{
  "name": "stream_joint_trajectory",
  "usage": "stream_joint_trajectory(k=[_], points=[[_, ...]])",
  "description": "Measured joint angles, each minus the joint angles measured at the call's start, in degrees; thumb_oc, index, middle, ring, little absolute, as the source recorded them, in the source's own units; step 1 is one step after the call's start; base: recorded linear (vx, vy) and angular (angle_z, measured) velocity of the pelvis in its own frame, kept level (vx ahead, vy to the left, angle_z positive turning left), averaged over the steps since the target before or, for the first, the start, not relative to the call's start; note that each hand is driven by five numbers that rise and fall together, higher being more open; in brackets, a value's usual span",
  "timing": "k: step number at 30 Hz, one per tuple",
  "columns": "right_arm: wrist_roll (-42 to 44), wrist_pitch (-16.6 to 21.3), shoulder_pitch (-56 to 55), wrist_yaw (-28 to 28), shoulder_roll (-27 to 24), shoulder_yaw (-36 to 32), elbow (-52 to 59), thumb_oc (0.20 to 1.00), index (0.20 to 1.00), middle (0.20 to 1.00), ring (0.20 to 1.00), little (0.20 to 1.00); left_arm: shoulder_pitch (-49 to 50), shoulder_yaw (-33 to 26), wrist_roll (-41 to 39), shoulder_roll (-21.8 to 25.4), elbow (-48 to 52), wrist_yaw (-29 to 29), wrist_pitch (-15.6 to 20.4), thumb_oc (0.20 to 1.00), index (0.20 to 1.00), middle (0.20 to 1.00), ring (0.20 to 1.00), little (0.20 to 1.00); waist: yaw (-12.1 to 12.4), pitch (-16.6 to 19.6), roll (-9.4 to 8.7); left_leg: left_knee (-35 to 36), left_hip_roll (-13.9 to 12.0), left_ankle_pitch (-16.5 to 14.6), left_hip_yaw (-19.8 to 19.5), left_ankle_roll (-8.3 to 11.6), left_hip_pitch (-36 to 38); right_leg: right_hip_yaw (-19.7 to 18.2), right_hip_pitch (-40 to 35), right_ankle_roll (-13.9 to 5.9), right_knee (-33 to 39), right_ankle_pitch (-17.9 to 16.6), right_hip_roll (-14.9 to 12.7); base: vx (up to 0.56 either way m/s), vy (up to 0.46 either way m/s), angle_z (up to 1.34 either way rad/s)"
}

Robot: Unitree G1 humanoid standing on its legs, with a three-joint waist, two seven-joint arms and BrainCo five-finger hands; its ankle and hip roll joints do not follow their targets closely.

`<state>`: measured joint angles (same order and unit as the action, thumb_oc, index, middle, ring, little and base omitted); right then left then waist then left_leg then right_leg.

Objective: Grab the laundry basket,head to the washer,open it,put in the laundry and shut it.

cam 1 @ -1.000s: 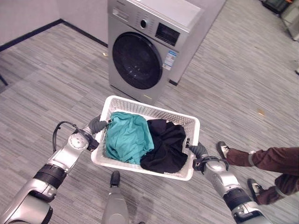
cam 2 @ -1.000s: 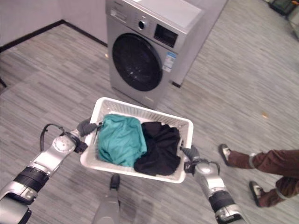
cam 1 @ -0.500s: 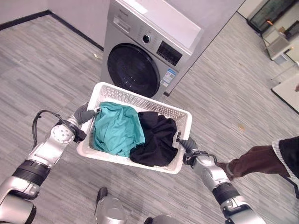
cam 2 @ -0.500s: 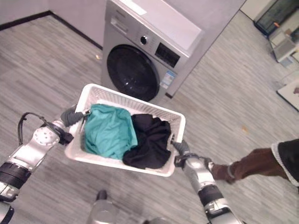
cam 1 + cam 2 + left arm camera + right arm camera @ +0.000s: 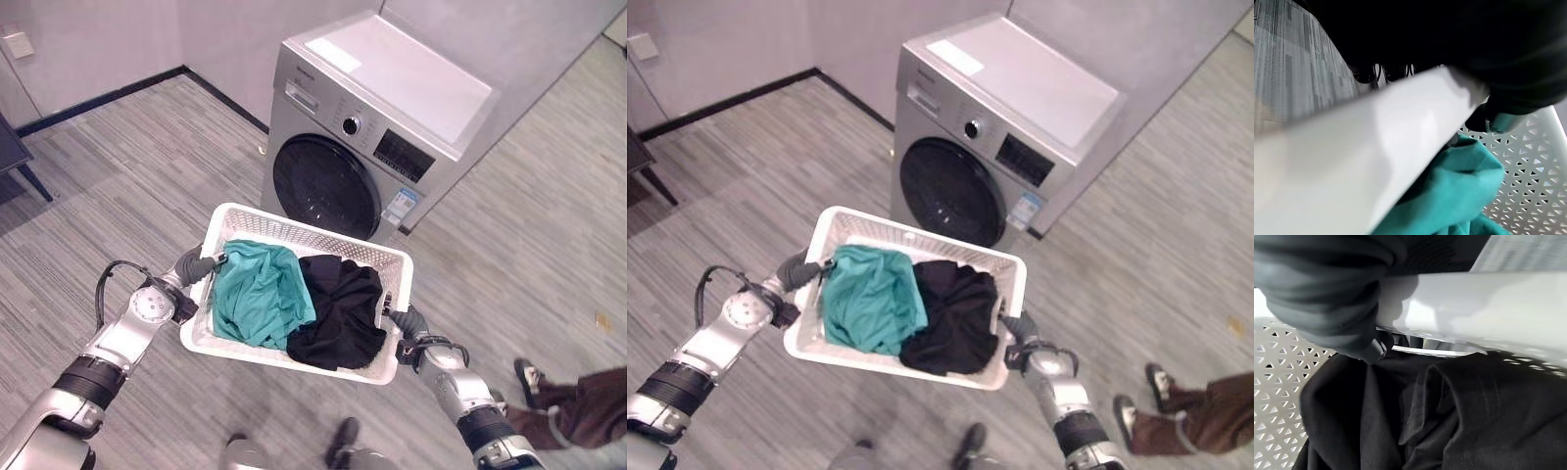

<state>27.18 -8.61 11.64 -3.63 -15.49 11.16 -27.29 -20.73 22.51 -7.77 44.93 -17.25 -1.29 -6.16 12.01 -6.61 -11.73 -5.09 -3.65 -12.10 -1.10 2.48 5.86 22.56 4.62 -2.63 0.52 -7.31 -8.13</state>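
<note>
I carry a white perforated laundry basket [image 5: 306, 231] off the floor between both hands. My left hand [image 5: 194, 265] is curled over the basket's left rim [image 5: 1376, 142], and my right hand [image 5: 407, 321] grips the right rim [image 5: 1488, 308]. Inside lie a teal garment [image 5: 260, 294] on the left and a black garment [image 5: 338, 313] on the right. Ahead stands the silver front-loading washer [image 5: 387, 127], its dark round door [image 5: 326, 188] closed and just beyond the basket's far edge.
A person's legs and shoes [image 5: 563, 406] stand on the grey striped floor at the right. A dark piece of furniture [image 5: 15, 162] sits at the far left by the wall. Open floor [image 5: 127, 186] lies left of the washer.
The camera has shifted, and the washer now shows further right and more fully. The basket stays held in both hands. The person's legs now show lower right.
</note>
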Motion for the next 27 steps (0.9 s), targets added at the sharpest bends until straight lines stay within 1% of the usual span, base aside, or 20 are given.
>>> stream_joint_trajectory(k=[1,2,3,4,5,9,10,11,12,13,14,15,16,19,20,22,23,24,25,27], points=[[0.0,0.1,0.5,-0.1,-0.1,-0.6,-0.1,0.2,0.2,0.2,0.2,0.2,0.8,-0.2,0.0,-0.2,0.0,0.0,0.1,0.2,0.2,0.2,0.2,0.2,-0.3,0.2,0.38,-6.5,-1.3,-1.9,-0.1,0.95,-3.4,0.1,-1.6,1.82,1.9,-0.8,1.3,0.13,-0.139,-0.05],[0.0,0.1,0.4,0.0,-0.6,-0.7,0.1,0.2,0.2,0.2,0.2,0.2,0.7,0.0,0.0,-0.2,0.2,-0.2,0.1,0.2,0.2,0.2,0.2,0.2,-0.8,0.6,-0.12,-9.0,-1.3,-2.5,-1.1,0.2,-5.9,-0.1,-2.0,1.88,2.7,-0.8,1.6,0.19,-0.228,0.15],[0.0,0.2,0.6,0.0,-1.4,-0.9,0.1,0.2,0.2,0.2,0.2,0.2,0.5,0.4,0.0,-0.3,1.1,-0.2,0.2,0.2,0.2,0.2,0.2,0.2,-1.6,0.7,-0.05,-7.9,-1.5,-2.6,-2.6,-0.45,-7.3,0.0,-2.3,1.9,3.1,-0.8,2.4,0.29,-0.343,0.15],[0.1,0.3,0.8,0.5,-2.3,-1.0,0.2,0.2,0.2,0.2,0.2,0.2,0.3,0.6,0.0,-0.2,1.4,-0.3,0.4,0.2,0.2,0.2,0.2,0.2,-2.8,0.8,0.84,-4.8,-3.2,-0.9,-3.0,0.3,-7.9,-0.1,-2.9,1.99,3.1,-0.5,4.4,0.23,-0.27,-0.04],[0.1,0.4,-0.3,0.7,-2.1,-0.9,1.0,0.2,0.2,0.2,0.2,0.2,0.4,0.7,0.0,-0.3,0.8,-0.3,0.4,0.2,0.2,0.2,0.2,0.2,-2.9,1.2,0.37,-4.7,-4.0,0.0,-2.8,1.57,-6.8,0.0,-3.2,1.74,3.1,0.1,5.3,0.26,-0.28,-0.02],[0.1,0.7,-2.5,0.9,-1.9,-0.8,2.5,0.2,0.2,0.2,0.2,0.2,0.5,0.8,0.0,-0.3,0.7,-0.8,0.7,0.2,0.2,0.2,0.2,0.2,-3.8,2.2,-1.31,-8.2,-6.7,-1.5,-1.8,4.66,-6.5,-0.7,-5.4,2.24,3.9,1.4,8.3,0.1,-0.182,-0.09],[0.1,0.8,-2.4,0.9,-1.9,-0.7,2.5,0.2,0.2,0.2,0.2,0.2,0.5,0.7,0.0,-0.3,0.4,-0.9,0.6,0.2,0.2,0.2,0.2,0.2,-3.4,2.1,-1.59,-13.0,-7.3,-2.0,-1.6,5.42,-8.3,-1.4,-5.8,3.01,3.9,1.8,9.0,-0.01,-0.11,-0.41],[0.1,0.9,-2.2,0.8,-2.0,-0.5,2.3,0.2,0.2,0.2,0.2,0.2,1.0,0.5,-0.1,-0.2,0.4,-1.0,0.6,0.2,0.2,0.2,0.2,0.2,-2.7,1.3,-0.94,-25.1,-8.1,-1.6,-2.8,6.28,-13.1,-1.3,-6.7,4.15,3.4,2.8,10.8,-0.01,-0.22,-0.47],[0.1,0.9,-2.2,0.8,-1.9,-0.3,2.3,0.2,0.2,0.2,0.2,0.2,1.2,0.3,-0.2,-0.3,0.4,-1.0,0.7,0.2,0.2,0.2,0.2,0.2,-1.7,1.0,-0.6,-32.6,-8.3,-0.6,-4.4,7.37,-15.8,-1.1,-7.0,4.93,2.7,4.0,11.6,0.08,-0.184,-0.55],[0.1,0.9,-2.0,0.8,-2.0,-0.2,2.3,0.2,0.2,0.2,0.2,0.2,1.2,0.2,-0.2,-0.3,0.6,-1.0,0.7,0.2,0.2,0.2,0.2,0.2,-1.0,0.7,-0.12,-39.2,-8.4,1.2,-6.5,5.94,-18.8,-1.1,-7.7,5.29,2.6,4.7,12.3,0.13,-0.163,-0.52],[0.1,1.2,-1.6,0.7,-2.0,0.1,2.0,0.2,0.2,0.2,0.2,0.2,1.1,-0.4,-0.4,-0.2,0.7,-1.0,0.8,0.2,0.2,0.2,0.2,0.2,-0.6,-0.1,0.38,-47.2,-8.4,5.9,-8.5,6.09,-23.7,-1.1,-7.7,6.11,2.0,6.5,13.3,0.17,-0.033,-0.23],[0.2,1.3,-1.4,0.5,-1.6,0.2,2.6,0.2,0.2,0.2,0.2,0.2,0.8,-1.5,-0.7,0.0,1.4,-1.0,0.7,0.2,0.2,0.2,0.2,0.2,-0.5,-2.1,-0.4,-52.0,-10.4,3.8,-5.8,1.16,-29.0,-1.3,-9.7,5.94,4.5,8.8,13.1,0.12,0.032,0.06],[0.2,1.3,-1.0,0.0,-1.5,0.0,2.6,0.2,0.2,0.2,0.2,0.2,0.3,-1.9,-0.7,-0.1,2.0,-0.9,0.6,0.2,0.2,0.2,0.2,0.2,-0.8,-3.8,-1.39,-46.9,-11.1,1.1,-3.7,-1.53,-31.1,-1.0,-9.5,6.49,4.5,9.1,13.0,0.14,0.072,0.19],[0.2,1.3,-0.1,-0.2,-1.4,-0.8,2.1,0.2,0.2,0.2,0.2,0.2,0.8,-1.5,-0.7,-0.1,2.2,-1.0,0.0,0.2,0.2,0.2,0.2,0.2,-0.8,-6.7,-1.3,-27.9,-10.4,2.4,-2.7,0.02,-34.0,-1.1,-9.8,5.03,4.5,9.5,11.9,0.2,0.112,0.0],[0.2,1.3,-0.1,-0.1,-1.5,-0.8,1.7,0.2,0.2,0.2,0.2,0.2,0.7,-1.4,-0.7,-0.2,2.0,-1.0,0.1,0.2,0.2,0.2,0.2,0.2,-0.8,-7.8,-0.64,-17.3,-10.0,5.6,-3.2,1.12,-34.3,-0.8,-11.2,3.88,4.5,10.1,11.7,0.24,0.147,0.04],[0.2,1.3,-0.4,-0.1,-1.4,-0.5,1.4,0.2,0.2,0.2,0.2,0.2,0.8,-1.0,-0.7,-0.5,0.7,-1.0,0.2,0.2,0.2,0.2,0.2,0.2,-0.8,-8.1,-0.2,-7.6,-8.8,10.8,-3.0,1.38,-33.2,-0.6,-13.6,1.4,4.5,11.7,11.1,0.21,0.16,-0.09],[0.2,1.3,-0.4,-0.1,-1.3,-0.5,1.4,0.2,0.2,0.2,0.2,0.2,0.8,-1.0,-0.7,-0.6,0.6,-1.0,0.2,0.2,0.2,0.2,0.2,0.2,-0.6,-8.2,0.05,-6.9,-8.3,14.9,-3.3,1.71,-32.2,-1.3,-14.8,0.13,4.5,12.5,11.2,0.26,0.242,-0.2],[0.2,1.3,-0.4,-0.1,-0.4,-0.6,1.4,0.2,0.2,0.2,0.2,0.2,0.3,-1.0,-0.7,0.1,0.6,-1.0,0.2,0.2,0.2,0.2,0.2,0.2,-0.4,-8.0,-1.44,-7.3,-7.0,19.8,-2.5,2.72,-31.1,-1.7,-16.5,-1.25,4.5,13.1,9.5,0.36,0.346,-0.09],[0.2,1.3,-0.1,-0.4,0.3,-0.7,1.3,0.2,0.2,0.2,0.2,0.2,-0.1,-1.2,-0.7,0.4,0.3,-0.9,0.2,0.2,0.2,0.2,0.2,0.2,-0.4,-7.5,-3.1,-7.4,-5.5,18.7,-1.4,2.12,-30.8,-1.8,-16.1,-1.53,4.0,13.3,7.8,0.24,0.257,-0.06],[0.2,1.7,1.9,-0.7,0.2,-1.0,1.3,0.2,0.2,0.2,0.2,0.2,-1.2,-1.3,-0.7,1.2,0.4,-0.7,0.5,0.2,0.2,0.2,0.2,0.2,-0.2,-7.3,-3.53,-8.9,-2.9,16.0,0.6,0.03,-29.2,-1.8,-15.3,-1.46,0.2,13.0,3.9,0.17,0.302,-0.13]])
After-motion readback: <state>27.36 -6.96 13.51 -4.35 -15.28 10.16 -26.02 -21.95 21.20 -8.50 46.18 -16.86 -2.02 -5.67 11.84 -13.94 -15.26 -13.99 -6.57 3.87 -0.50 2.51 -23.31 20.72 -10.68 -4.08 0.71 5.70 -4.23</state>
